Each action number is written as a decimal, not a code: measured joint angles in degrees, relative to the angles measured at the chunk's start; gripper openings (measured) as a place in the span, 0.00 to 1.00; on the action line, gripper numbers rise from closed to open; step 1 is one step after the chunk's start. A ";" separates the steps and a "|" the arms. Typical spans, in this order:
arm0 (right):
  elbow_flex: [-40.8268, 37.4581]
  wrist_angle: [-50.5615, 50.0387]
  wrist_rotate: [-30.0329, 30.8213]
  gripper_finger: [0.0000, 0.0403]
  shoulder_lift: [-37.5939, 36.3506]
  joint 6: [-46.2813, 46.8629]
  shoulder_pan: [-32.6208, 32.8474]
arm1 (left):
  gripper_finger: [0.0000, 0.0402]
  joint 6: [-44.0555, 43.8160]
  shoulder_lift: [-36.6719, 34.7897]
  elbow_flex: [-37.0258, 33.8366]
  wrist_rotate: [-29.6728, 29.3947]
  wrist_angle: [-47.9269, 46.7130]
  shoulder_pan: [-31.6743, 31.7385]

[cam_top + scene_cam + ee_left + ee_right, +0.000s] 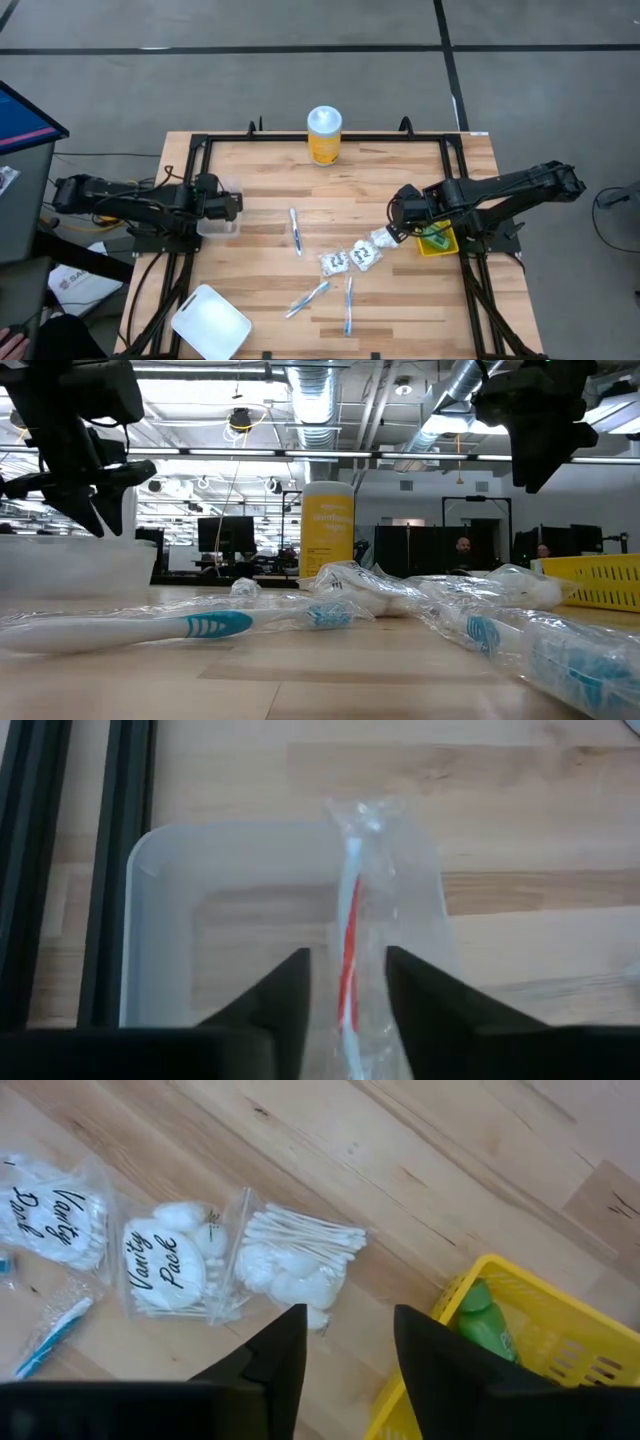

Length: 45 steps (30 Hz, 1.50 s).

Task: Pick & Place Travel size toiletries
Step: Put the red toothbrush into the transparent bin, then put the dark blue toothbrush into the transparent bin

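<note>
Nearest the low camera lie two wrapped toothbrushes: one with blue bristles (200, 626) stretched across the wood, another (560, 655) at four o'clock. Behind them sit crinkly white packets (370, 592), the yellow jar (327, 530) at twelve o'clock, a clear tub (75, 568) at nine and a yellow basket (600, 582) at three. Both grippers hang above the table, people far behind in the room.

From above, the left gripper (228, 205) hovers over the clear tub (218, 225) at the table's nine o'clock edge. The right gripper (397, 222) sits at three o'clock, just beside the yellow basket (438, 241). Three white packets (355, 255) lie in a row near it, toward the table's middle. One toothbrush (296, 230) lies at centre, two more, (307, 299) and (348, 305), toward six o'clock. The jar (324, 135) stands at twelve; a white lid (210, 320) rests at seven.

Past the left wrist, the fingers (290, 1000) release a wrapped red-and-white toothbrush (350, 955) into the tub (160, 920).

Past the right wrist, the fingers (285, 1350) are spread, with nothing between them, above the wood. Two "Vanity Pack" packets (165, 1265) and (50, 1205) and a cotton swab packet (290, 1260) lie beyond them; a green bottle (485, 1325) rests inside the basket (560, 1310).
</note>
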 joint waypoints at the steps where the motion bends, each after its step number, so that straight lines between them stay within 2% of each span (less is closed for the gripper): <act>1: 0.00 0.00 0.01 0.37 0.00 -0.15 0.00 | 0.37 -0.01 -0.14 0.01 0.57 0.29 -0.01; 5: 0.00 -0.02 0.01 0.40 0.00 -0.42 0.00 | 0.53 2.75 -1.59 1.19 6.30 5.05 -0.03; 7: 0.00 -0.02 0.01 0.41 0.00 -0.42 0.00 | 0.58 6.31 -1.84 2.33 8.67 9.76 -0.08; 10: 0.00 0.24 0.01 0.41 0.00 -0.45 0.00 | 0.60 11.22 -1.32 5.09 10.16 14.79 -0.09; 13: 0.00 1.37 0.01 0.40 0.00 -0.95 0.00 | 0.57 17.58 0.80 8.08 10.23 20.37 -1.33; 17: 0.00 2.92 0.01 0.40 0.00 -2.42 0.00 | 0.52 34.67 6.24 11.48 13.31 32.56 -3.37; 22: -0.02 4.05 -0.07 0.40 0.00 -3.81 0.00 | 0.51 60.38 16.25 15.25 26.16 42.77 -5.27; 26: -0.02 4.22 -0.41 0.40 -0.02 -4.03 0.01 | 0.55 80.14 24.48 18.67 33.68 44.31 -7.87; 29: -0.02 4.22 -0.43 0.40 -0.02 -4.03 0.41 | 0.60 89.86 29.71 20.03 37.31 44.06 -8.40; 35: -0.02 4.24 -0.48 0.40 -0.02 -4.04 2.02 | 0.67 101.99 37.63 21.36 42.74 44.00 -5.90; 45: -0.02 5.37 -0.57 0.38 -0.02 -3.99 4.36 | 0.67 115.43 45.75 22.99 52.23 39.98 1.75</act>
